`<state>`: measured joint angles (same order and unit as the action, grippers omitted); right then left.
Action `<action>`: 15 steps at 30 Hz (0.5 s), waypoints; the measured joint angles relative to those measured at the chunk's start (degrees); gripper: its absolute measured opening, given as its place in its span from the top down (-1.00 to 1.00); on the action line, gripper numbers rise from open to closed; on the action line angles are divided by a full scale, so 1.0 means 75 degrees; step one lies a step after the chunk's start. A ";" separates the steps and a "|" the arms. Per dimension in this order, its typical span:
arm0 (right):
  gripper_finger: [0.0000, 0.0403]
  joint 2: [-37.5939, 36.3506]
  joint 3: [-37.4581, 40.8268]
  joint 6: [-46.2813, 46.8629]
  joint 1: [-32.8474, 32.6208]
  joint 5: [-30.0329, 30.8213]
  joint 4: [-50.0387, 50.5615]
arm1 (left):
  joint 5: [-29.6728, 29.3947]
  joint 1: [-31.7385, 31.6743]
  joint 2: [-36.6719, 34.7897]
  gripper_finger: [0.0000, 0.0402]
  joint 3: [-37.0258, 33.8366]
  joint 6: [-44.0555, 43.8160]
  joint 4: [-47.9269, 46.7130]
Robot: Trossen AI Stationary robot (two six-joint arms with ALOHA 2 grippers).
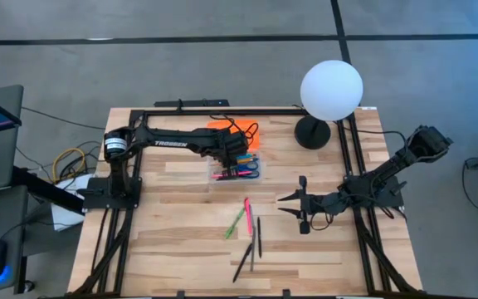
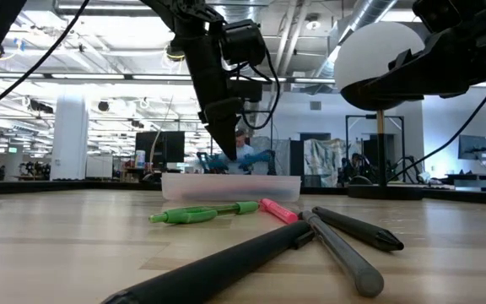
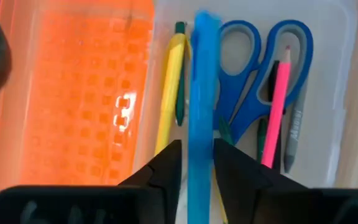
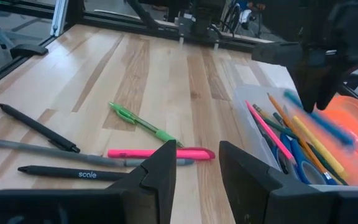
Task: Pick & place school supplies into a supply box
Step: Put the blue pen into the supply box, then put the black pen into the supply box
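"TROSSEN" on left arm point(image 1: 177, 143); "scale" on black pen point(image 4: 79, 173).

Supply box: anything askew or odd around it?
Nothing damaged or spilled. The supply box sits open with its orange lid beside it; the left end effector holds a blue marker over it. A white globe lamp stands nearby, no school supply.

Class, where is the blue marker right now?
In the left wrist view, the blue marker is between the left gripper's jaws, over the supply box, beside the scissors.
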<state>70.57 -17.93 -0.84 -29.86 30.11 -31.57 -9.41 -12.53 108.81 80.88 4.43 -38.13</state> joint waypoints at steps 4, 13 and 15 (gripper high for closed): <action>0.42 0.0000 0.0000 0.0061 -0.0001 -0.0003 0.0000 | -0.0013 -0.0003 0.0000 0.40 0.0000 -0.0001 0.0033; 0.42 0.0000 0.0000 0.0167 0.0001 -0.0003 -0.0003 | 0.0374 0.0274 -0.0012 0.26 0.0000 -0.0006 -0.0679; 0.42 0.0000 0.0000 0.0260 -0.0001 -0.0007 -0.0004 | 0.0392 0.0507 -0.0015 0.26 0.0000 -0.0059 -0.1051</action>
<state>70.57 -17.93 1.11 -29.87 30.05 -31.61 -6.47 -8.73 108.71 80.88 3.98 -46.01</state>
